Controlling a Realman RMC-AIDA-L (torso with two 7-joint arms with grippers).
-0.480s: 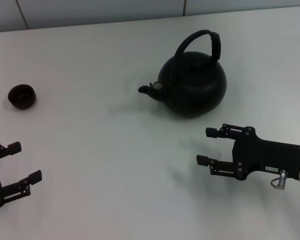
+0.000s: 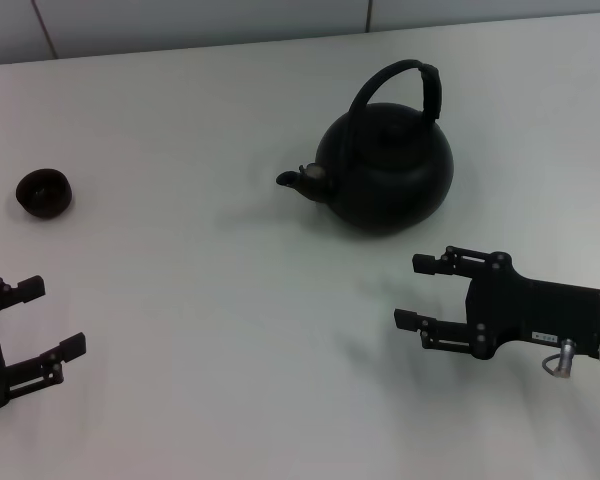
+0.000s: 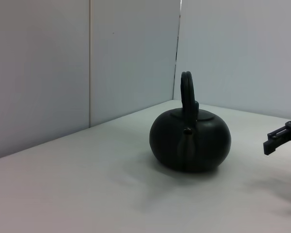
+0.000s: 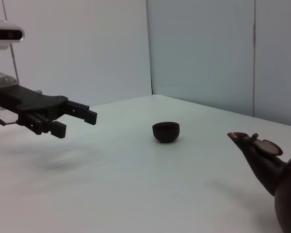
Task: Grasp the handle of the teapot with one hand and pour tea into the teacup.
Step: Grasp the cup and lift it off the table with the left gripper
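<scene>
Teapot (image 2: 384, 170): round matte-black pot standing upright on the white tabletop (image 2: 200, 300), toward the far side and right of centre in the head view; its stubby spout points toward the robot's left.
Handle (image 2: 405, 85): tall black arch upright over the lid, thicker along its right side; nothing touches it.
Teacup (image 2: 45, 192): small dark bowl-shaped cup, upright, at the left of the tabletop, well apart from the teapot.
Right hand (image 2: 410, 292): low over the tabletop on the near side of the teapot and a little to its right, fingers pointing toward the robot's left; the two fingers are spread wide with nothing between them; it is near the pot but clear of it.
Left hand (image 2: 52, 318): at the near left edge of the head view, on the near side of the teacup and apart from it; its fingers are also spread wide and hold nothing.
Left wrist view: the teapot (image 3: 190, 141) shows spout-on with the handle (image 3: 187, 92) edge-on, and a fingertip of the right hand (image 3: 280, 141) is at the picture's edge.
Right wrist view: the teacup (image 4: 165, 131) sits between the left hand (image 4: 76, 121) and the teapot's spout (image 4: 252, 145).
</scene>
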